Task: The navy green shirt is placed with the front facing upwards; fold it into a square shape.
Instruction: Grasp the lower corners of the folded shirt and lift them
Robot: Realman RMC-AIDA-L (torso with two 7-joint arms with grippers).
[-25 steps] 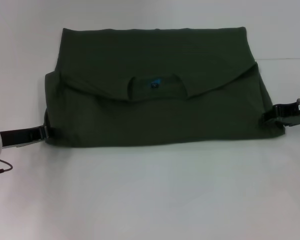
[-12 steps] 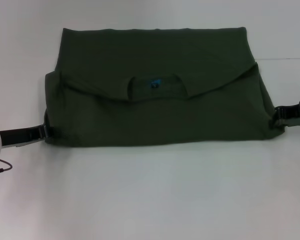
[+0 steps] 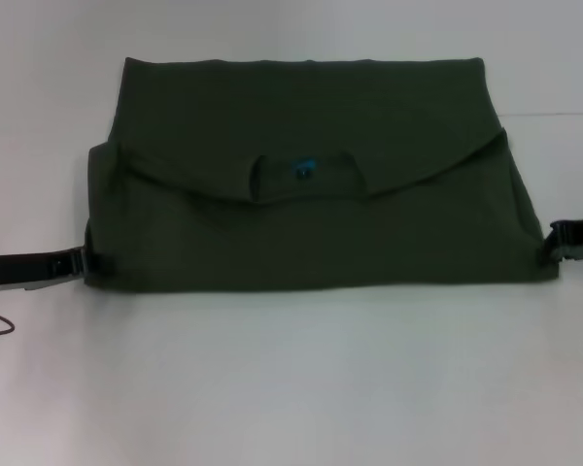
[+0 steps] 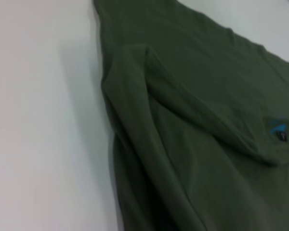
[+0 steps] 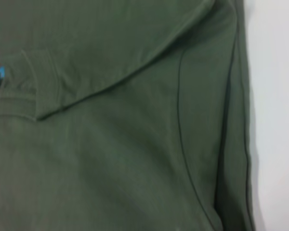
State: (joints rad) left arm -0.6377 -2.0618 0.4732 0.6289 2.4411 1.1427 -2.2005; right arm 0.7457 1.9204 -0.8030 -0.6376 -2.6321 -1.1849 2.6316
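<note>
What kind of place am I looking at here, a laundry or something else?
Probably a robot test bench rather than a laundry: a bare white table, one folded olive green shirt, and a robot tool at each side, left tool and right tool.

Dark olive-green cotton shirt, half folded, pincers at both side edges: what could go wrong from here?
1. The dark olive-green cotton shirt may fold skewed: its top flap's edge curves rather than lying straight.
2. The left pincer and right pincer sit at stacked layers; either could catch only the upper one.
3. The shirt is wider than deep, so an uneven pull could miss the square.
</note>
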